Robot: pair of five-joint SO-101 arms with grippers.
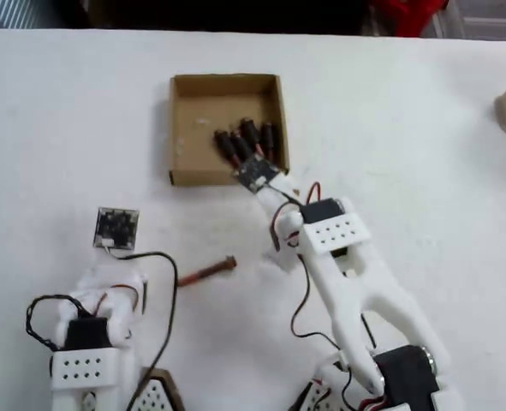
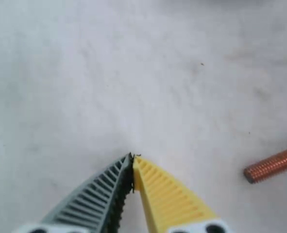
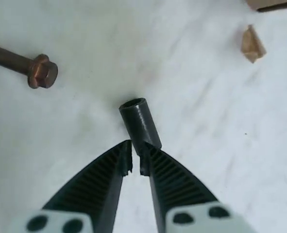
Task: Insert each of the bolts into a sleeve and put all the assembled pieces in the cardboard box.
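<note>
**High view.** Cardboard box (image 1: 184,128) is sitting at the far middle of the table (image 1: 407,103). It is holding a cluster of assembled pieces (image 1: 246,139) in the corner nearest the right arm (image 1: 355,282). One loose bolt (image 1: 206,272) is lying on the table between the two arms, well apart from the box. Left arm (image 1: 83,360) is sitting at the near edge.

**Left wrist view.** Left gripper (image 2: 133,159) is hanging over bare table, its jaws lying together and gripping nothing. The bolt (image 2: 272,166) is showing its threaded end off to one side, apart from the tips.

**Right wrist view.** Right gripper (image 3: 136,156) is keeping its jaws nearly together and is hanging above the near end of a black sleeve (image 3: 139,124), whose open bore is pointing away. The bolt (image 3: 42,71) is lying nearby, head toward the sleeve, touching nothing.

**Handling note.** The step in hand is judged to be mating this bolt with this sleeve.
- The left gripper is needing to open and take the bolt near the head, leaving the thread free.
- The right gripper is needing to hold the bore in line with the bolt.
- The shallow nip on the sleeve is risking a slip under push.
</note>
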